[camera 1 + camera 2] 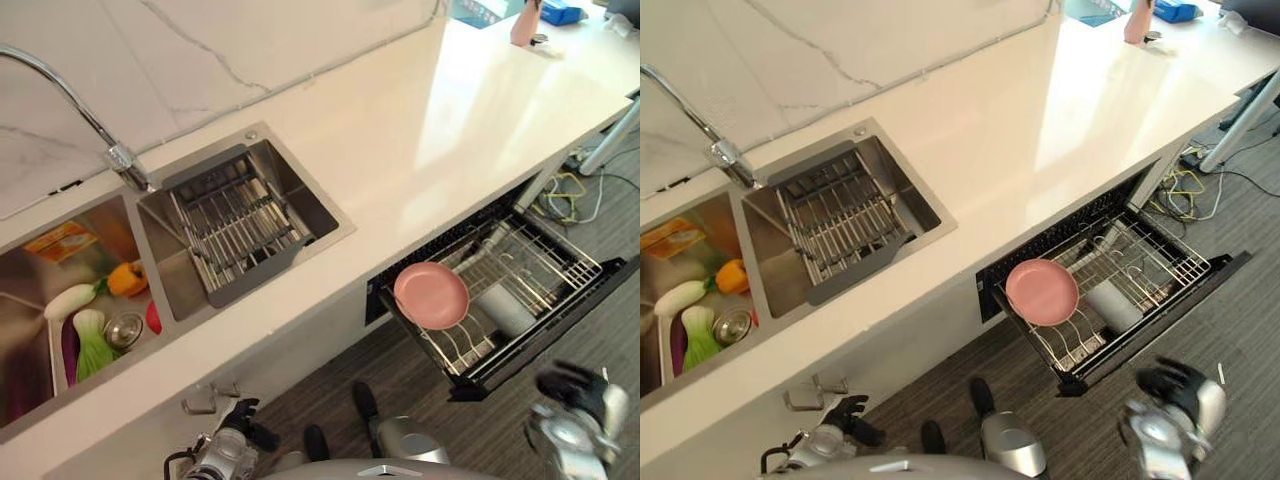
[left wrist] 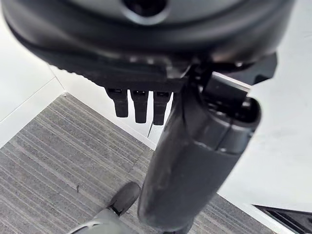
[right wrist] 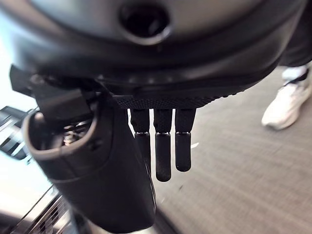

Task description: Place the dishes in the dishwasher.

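A pink plate [image 1: 430, 295] stands in the wire rack [image 1: 545, 262] of the pulled-out dishwasher drawer under the counter, at the rack's left end. A white cup [image 1: 505, 308] lies in the rack beside it. My right hand [image 1: 570, 385] hangs low over the floor in front of the drawer's near corner; in the right wrist view its fingers [image 3: 163, 146] hang straight and hold nothing. My left hand [image 1: 243, 418] hangs by the cabinet front below the sink, with straight fingers [image 2: 141, 105] and nothing in it.
The right sink basin holds a metal drying rack [image 1: 240, 225]; the left basin [image 1: 40, 330] holds vegetables and a small metal cup. A faucet [image 1: 70, 100] arches over them. The white counter [image 1: 450, 130] runs above the drawer. A person's white shoe [image 3: 287, 102] stands on the grey carpet.
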Controlling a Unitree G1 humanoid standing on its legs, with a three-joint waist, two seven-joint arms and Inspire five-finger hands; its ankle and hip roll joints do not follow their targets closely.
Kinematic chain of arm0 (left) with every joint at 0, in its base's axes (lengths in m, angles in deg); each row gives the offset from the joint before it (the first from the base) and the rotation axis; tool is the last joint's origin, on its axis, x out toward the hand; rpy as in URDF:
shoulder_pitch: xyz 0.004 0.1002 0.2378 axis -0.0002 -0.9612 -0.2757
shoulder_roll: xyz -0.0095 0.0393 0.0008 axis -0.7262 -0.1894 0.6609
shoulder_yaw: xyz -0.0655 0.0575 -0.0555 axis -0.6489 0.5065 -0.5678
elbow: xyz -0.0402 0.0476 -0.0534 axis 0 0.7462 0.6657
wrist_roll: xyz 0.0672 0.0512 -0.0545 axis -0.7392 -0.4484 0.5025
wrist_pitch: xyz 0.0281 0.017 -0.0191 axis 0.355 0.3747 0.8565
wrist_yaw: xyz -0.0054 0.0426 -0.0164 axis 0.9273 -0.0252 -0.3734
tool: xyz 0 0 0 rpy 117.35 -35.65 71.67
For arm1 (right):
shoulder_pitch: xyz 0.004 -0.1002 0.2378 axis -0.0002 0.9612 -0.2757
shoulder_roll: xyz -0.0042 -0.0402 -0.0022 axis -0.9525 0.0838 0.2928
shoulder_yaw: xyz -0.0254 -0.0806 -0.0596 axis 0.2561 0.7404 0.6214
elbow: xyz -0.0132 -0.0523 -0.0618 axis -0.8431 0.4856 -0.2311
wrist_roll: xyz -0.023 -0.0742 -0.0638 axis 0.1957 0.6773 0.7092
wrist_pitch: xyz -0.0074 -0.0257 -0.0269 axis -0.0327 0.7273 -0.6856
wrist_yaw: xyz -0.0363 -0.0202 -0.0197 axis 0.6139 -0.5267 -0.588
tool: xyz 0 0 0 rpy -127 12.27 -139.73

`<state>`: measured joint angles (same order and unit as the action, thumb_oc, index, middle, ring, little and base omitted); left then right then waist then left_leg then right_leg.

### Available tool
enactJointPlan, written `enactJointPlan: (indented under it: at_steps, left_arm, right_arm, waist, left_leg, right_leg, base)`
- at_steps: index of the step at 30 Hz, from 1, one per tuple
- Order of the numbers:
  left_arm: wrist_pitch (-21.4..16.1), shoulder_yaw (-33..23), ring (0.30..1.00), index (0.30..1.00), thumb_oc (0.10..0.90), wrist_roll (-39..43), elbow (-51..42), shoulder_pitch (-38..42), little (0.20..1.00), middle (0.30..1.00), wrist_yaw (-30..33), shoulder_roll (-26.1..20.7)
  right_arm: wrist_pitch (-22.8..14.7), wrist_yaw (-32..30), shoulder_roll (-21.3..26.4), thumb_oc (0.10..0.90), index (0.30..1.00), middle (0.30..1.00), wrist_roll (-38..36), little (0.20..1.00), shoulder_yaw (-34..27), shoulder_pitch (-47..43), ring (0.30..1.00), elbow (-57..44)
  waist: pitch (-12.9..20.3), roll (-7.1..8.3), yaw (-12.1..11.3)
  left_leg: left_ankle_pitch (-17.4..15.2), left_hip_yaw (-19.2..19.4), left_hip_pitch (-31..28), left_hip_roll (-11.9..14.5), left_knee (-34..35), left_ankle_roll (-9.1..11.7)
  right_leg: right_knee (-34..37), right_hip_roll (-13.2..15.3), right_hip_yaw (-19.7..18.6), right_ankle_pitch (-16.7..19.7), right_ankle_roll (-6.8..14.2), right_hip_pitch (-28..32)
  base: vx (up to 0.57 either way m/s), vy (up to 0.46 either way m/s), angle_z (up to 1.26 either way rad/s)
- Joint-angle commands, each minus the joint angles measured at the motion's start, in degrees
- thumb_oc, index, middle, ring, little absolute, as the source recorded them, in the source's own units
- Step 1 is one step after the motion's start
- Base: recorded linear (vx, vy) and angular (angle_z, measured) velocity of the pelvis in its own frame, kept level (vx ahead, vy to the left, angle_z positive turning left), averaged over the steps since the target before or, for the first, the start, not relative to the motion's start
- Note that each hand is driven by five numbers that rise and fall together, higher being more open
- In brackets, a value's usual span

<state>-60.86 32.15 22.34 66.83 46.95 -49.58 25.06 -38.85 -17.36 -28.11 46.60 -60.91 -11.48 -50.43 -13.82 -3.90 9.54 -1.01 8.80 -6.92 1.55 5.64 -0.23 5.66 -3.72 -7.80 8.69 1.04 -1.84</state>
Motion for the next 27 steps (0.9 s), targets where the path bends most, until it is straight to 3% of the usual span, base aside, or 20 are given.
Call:
enactJointPlan:
  at_steps: [1, 4, 7, 8, 10, 13, 14, 15, 16, 20, 27]
  left_arm:
    - [-1.4, 1.5, 0.900, 0.900, 0.800, -2.2, 2.3, 3.4, 0.900, 0.900, 1.1, -2.3]
    - [-1.9, 3.5, 0.900, 0.900, 0.800, -1.5, 2.0, 3.9, 0.900, 0.900, 1.3, -1.6]
    - [-2.3, 5.0, 0.900, 0.900, 0.800, -1.6, 1.9, 4.0, 0.900, 0.900, 1.1, -1.4]
    - [-2.6, 7.2, 0.900, 0.900, 0.800, -0.5, 1.9, 3.8, 0.900, 0.900, 1.1, -1.1]
    - [-2.7, 7.1, 0.900, 0.900, 0.800, -0.5, 1.9, 4.0, 0.900, 0.900, 1.2, -1.1]
    - [-3.0, 9.4, 0.900, 0.900, 0.800, 2.3, 1.9, 4.4, 0.900, 0.900, 1.4, -0.6]
    - [-2.9, 9.7, 0.900, 0.900, 0.800, 4.1, 2.2, 4.6, 0.900, 0.900, 1.2, -0.1]
    - [-2.9, 9.5, 0.900, 0.900, 0.800, 4.8, 2.5, 5.0, 0.900, 0.900, 1.1, 0.0]
    - [-2.9, 9.5, 0.900, 0.900, 0.800, 4.9, 2.5, 5.0, 0.900, 0.900, 1.1, 0.0]
    - [-3.4, 7.7, 0.900, 0.900, 0.800, 8.9, 2.7, 5.7, 0.900, 0.900, 0.2, 0.6]
    - [-4.0, 2.4, 0.900, 0.900, 0.800, 12.0, 5.1, 4.6, 0.900, 0.900, -1.7, 1.2]
  right_arm:
    - [-8.1, 2.1, 4.9, 0.400, 0.300, 0.300, 4.1, 0.300, -1.0, -8.0, 0.300, -5.5]
    - [-5.8, 3.8, 5.9, 0.400, 0.300, 0.300, 8.4, 0.300, 6.4, -15.7, 0.300, -2.0]
    - [-5.0, 4.7, 7.4, 0.400, 0.300, 0.300, 9.4, 0.300, 10.2, -21.8, 0.300, 3.9]
    - [-4.2, 5.6, 8.5, 0.400, 0.300, 0.300, 9.1, 0.300, 15.2, -30.3, 0.300, 12.1]
    - [-4.4, 5.6, 8.6, 0.400, 0.300, 0.300, 9.0, 0.300, 15.5, -30.8, 0.300, 12.6]
    - [-5.3, 6.4, 8.0, 0.400, 0.300, 0.300, 5.1, 0.300, 20.0, -41.7, 0.300, 23.6]
    - [-6.6, 6.6, 7.3, 0.499, 0.448, 0.448, 0.6, 0.448, 19.5, -44.5, 0.448, 28.2]
    - [-6.9, 6.8, 7.3, 0.675, 0.712, 0.712, -0.7, 0.712, 19.2, -44.7, 0.712, 29.7]
    - [-7.0, 6.9, 7.3, 0.800, 0.900, 0.900, -0.8, 0.900, 19.2, -44.8, 0.900, 29.8]
    - [-8.0, 7.4, 6.9, 0.800, 0.900, 0.900, -4.3, 0.900, 17.1, -42.7, 0.900, 31.3]
    - [-7.0, 12.4, 1.9, 0.800, 0.900, 0.900, -1.8, 0.900, 14.2, -24.1, 0.900, 37.5]
  waist:
    - [1.5, 1.53, -2.1]
    - [2.6, 1.00, -4.5]
    - [3.0, 0.93, -5.7]
    - [3.8, 0.91, -8.1]
    - [3.6, 0.92, -7.9]
    - [3.7, 0.82, -11.0]
    - [3.4, 0.69, -12.1]
    - [3.3, 0.67, -12.6]
    - [3.3, 0.68, -12.4]
    - [3.0, 0.43, -13.7]
    - [2.8, 0.67, -12.9]
  left_leg:
    - [1.2, -2.6, -2.1, 3.0, -0.6, 4.7]
    - [0.7, -4.1, -2.4, 2.6, -0.6, 4.5]
    - [1.6, -5.2, -2.0, 2.6, -0.6, 4.6]
    - [1.3, -6.7, -2.1, 2.6, -0.6, 4.7]
    - [2.0, -6.8, -1.7, 2.6, -0.6, 4.7]
    - [2.3, -9.2, -1.1, 2.5, -0.7, 4.9]
    - [2.7, -10.5, -0.3, 2.4, -0.8, 5.0]
    - [3.0, -11.3, 0.3, 2.3, -0.9, 5.1]
    - [3.0, -11.5, 0.4, 2.2, -0.9, 5.1]
    - [3.8, -14.6, 2.3, 1.9, -1.1, 5.6]
    - [4.3, -17.7, 3.7, 1.1, -1.0, 5.9]
  right_leg:
    - [-4.1, 6.8, -2.3, -6.4, 6.5, 4.7]
    - [-3.3, 7.4, -0.5, -7.2, 6.2, 6.4]
    - [-3.1, 7.6, 0.7, -6.8, 6.1, 6.8]
    - [-2.3, 8.0, 2.5, -7.3, 6.1, 8.2]
    - [-2.5, 7.9, 2.5, -6.8, 6.0, 7.9]
    - [-1.8, 8.2, 5.3, -7.3, 5.8, 9.1]
    - [-1.8, 8.3, 6.7, -7.5, 5.7, 9.1]
    - [-1.9, 8.3, 7.4, -7.6, 5.7, 9.0]
    - [-1.9, 8.4, 7.5, -7.6, 5.7, 9.0]
    - [-2.4, 8.7, 10.5, -7.9, 5.6, 8.6]
    - [-3.3, 9.7, 14.7, -8.8, 5.6, 9.1]
  base:
    - [0.02, -0.038, 0.11]
    - [0.03, -0.040, 0.05]
    - [0.01, -0.044, 0.40]
    - [-0.02, -0.074, 0.34]
    - [-0.02, -0.035, 0.05]
    - [0.02, -0.046, 0.77]
    - [-0.04, -0.033, 0.08]
    - [-0.02, -0.023, 0.25]
    - [-0.02, -0.021, 0.56]
    - [-0.02, -0.024, 0.71]
    - [0.03, -0.010, 0.63]
